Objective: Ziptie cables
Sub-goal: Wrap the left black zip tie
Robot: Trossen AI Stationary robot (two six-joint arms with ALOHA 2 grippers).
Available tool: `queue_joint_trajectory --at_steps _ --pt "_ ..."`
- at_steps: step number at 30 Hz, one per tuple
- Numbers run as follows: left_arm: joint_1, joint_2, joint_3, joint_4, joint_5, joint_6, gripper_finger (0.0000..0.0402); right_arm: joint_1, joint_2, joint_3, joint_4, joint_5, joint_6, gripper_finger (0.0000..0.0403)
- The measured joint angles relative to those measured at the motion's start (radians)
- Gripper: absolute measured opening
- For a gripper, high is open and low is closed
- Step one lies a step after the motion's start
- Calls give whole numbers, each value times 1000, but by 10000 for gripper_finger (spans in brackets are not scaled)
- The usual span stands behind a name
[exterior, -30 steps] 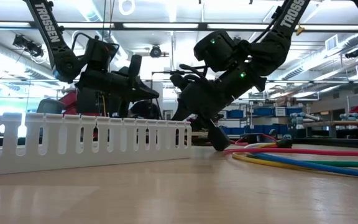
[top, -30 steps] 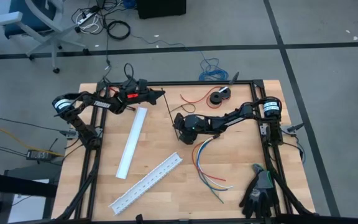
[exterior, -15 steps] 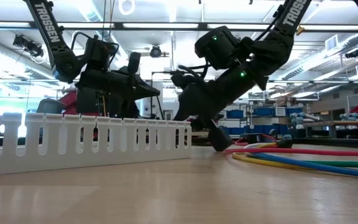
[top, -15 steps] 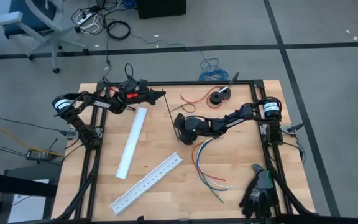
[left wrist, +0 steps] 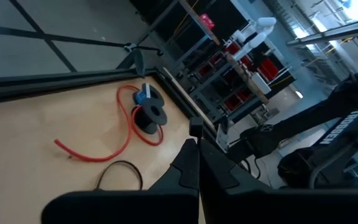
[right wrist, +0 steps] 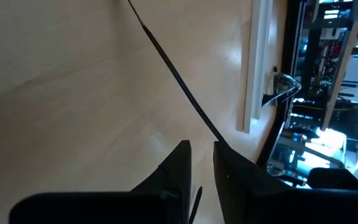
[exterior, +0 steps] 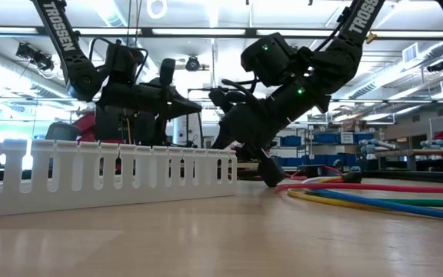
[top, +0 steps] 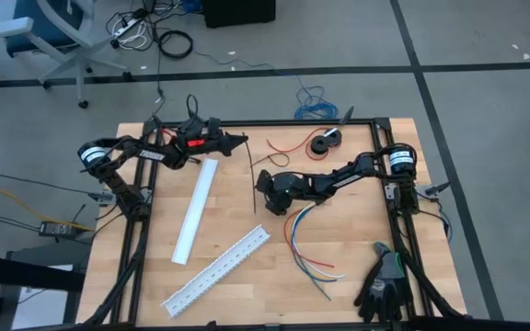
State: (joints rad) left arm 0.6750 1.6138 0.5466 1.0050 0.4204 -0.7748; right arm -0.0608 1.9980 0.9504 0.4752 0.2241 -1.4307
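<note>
A: Starting at your left. What is the left gripper (top: 240, 140) doing?

B: It is hovering over the far edge of the bench (top: 228, 230), pointing toward the middle. Its jaws are clenched tight, and a thin black strip is pinched between them. The strip (top: 253, 184) is running from near its tip down toward the right arm.

A: And below it on your bench?

B: A plain white rail (top: 196, 210) is lying at a slant, and nearer you a slotted white duct (top: 216, 269) is lying at an angle, well apart from the arm.

A: Moving to the middle?

B: The right gripper (top: 263, 191) is sitting low over the bench centre. Its jaws are nearly closed, and in the right wrist view the black strip is running down into the narrow gap, but it is not grasped there.

A: Where are the cables (top: 304, 241)?

B: They are lying on the bench just right of the right gripper, fanning out toward you, their black-sleeved end close under that arm.

A: Far right?

B: A thin red wire (top: 286, 147) and a small black spool (top: 325, 142) are resting near the far edge; dark gloves (top: 382, 283) are lying at the near right corner.
</note>
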Motion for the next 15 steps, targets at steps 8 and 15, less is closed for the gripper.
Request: queue_joint_trajectory --at_steps 8,15 --pt "0 0 1 -32 -9 9 0 25 0 0 20 105 30 54" --pt "0 0 1 -55 -33 10 0 26 0 0 19 113 47 54"
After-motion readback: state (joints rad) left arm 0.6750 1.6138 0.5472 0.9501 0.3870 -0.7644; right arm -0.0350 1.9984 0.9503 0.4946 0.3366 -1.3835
